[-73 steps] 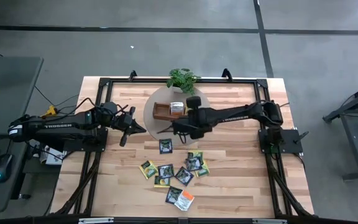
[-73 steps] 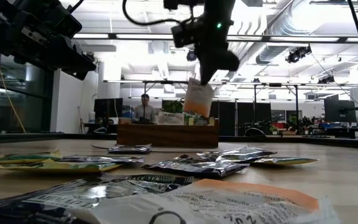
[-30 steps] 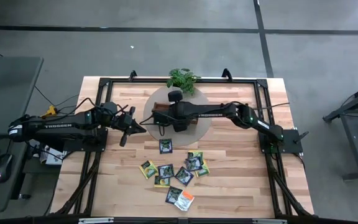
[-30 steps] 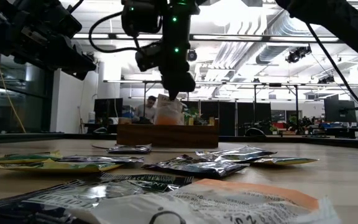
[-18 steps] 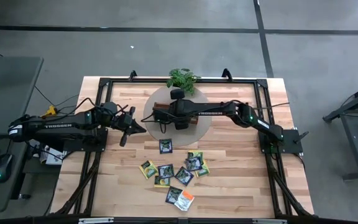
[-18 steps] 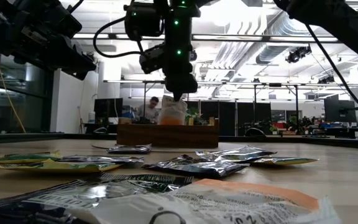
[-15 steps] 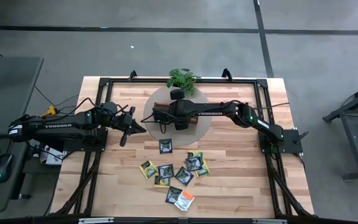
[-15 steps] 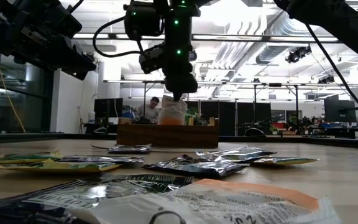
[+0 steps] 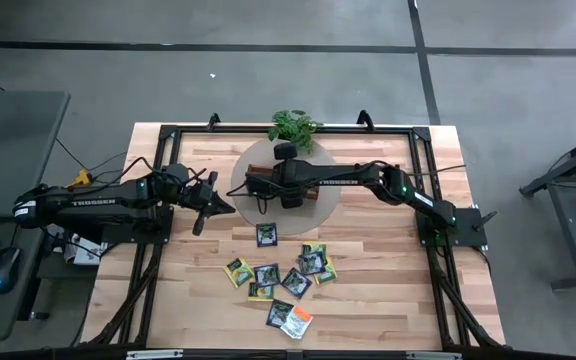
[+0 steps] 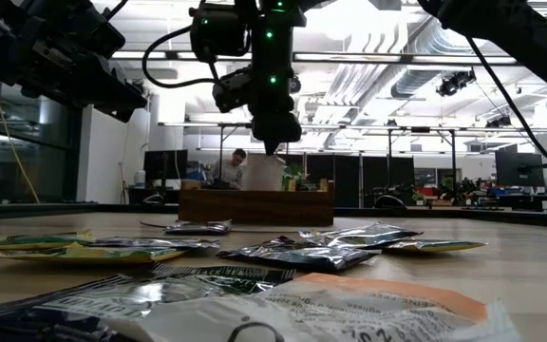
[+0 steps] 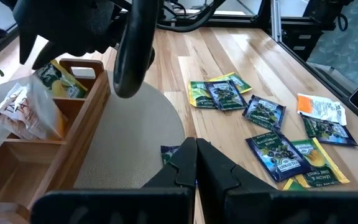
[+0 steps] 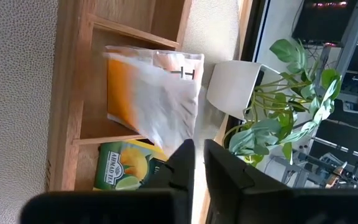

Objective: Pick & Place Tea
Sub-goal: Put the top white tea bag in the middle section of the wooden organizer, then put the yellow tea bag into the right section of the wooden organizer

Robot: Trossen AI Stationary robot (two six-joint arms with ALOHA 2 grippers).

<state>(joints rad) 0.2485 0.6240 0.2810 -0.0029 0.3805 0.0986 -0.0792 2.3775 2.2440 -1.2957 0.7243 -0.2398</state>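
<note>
The right gripper [image 12: 194,163] hangs directly above the wooden tray [image 9: 261,186] at upper centre of the high view. An orange-and-white sachet [image 12: 151,93] lies just beyond its fingertips in a compartment, long axis along the compartment, beside a yellow-green sachet [image 12: 124,166]. The jaws stand a narrow slit apart and pinch nothing. The remaining tea [image 9: 280,279], thin crinkled foil squares, is scattered flat on the desk [image 9: 388,290] at lower centre, nearer the right arm. The left gripper [image 11: 196,163], pressed together, waits at left of the round mat [image 9: 330,208]. A potted plant [image 9: 294,126] stands behind the tray.
</note>
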